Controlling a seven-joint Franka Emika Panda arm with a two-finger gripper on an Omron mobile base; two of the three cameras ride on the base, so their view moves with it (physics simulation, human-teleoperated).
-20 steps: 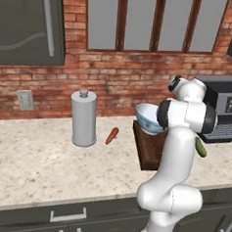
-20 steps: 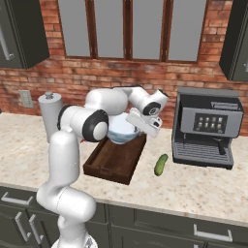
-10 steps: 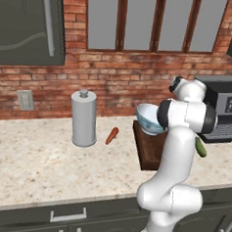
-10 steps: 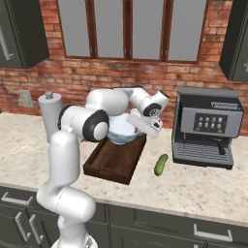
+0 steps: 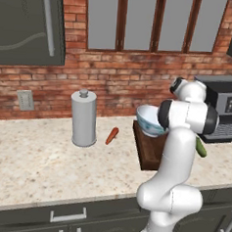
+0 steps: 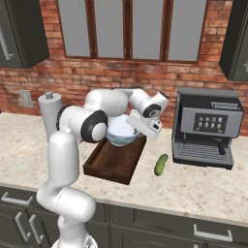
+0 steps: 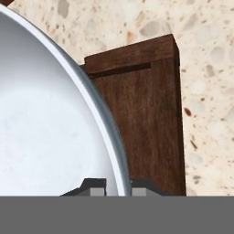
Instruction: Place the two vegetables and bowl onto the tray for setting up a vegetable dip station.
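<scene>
My gripper (image 7: 117, 188) is shut on the rim of the bowl (image 7: 45, 119), one fingertip inside and one outside. The bowl (image 6: 120, 134), white inside and pale blue outside, hangs tilted over the far end of the dark wooden tray (image 6: 114, 162); I cannot tell whether it touches the tray. In the left base view the bowl (image 5: 148, 121) shows behind my arm, over the tray (image 5: 147, 152). The orange carrot (image 5: 111, 135) lies on the counter left of the tray. The green cucumber (image 6: 161, 164) lies on the counter right of the tray, also seen as the cucumber (image 5: 200, 147) beside my arm.
A tall grey canister (image 5: 83, 118) stands left of the carrot, near the brick wall. A coffee machine (image 6: 206, 126) stands at the right, just beyond the cucumber. The speckled counter (image 5: 45, 167) stretches toward its front edge.
My hand and the bowl have sunk slightly toward the tray. The carrot and cucumber have not moved.
</scene>
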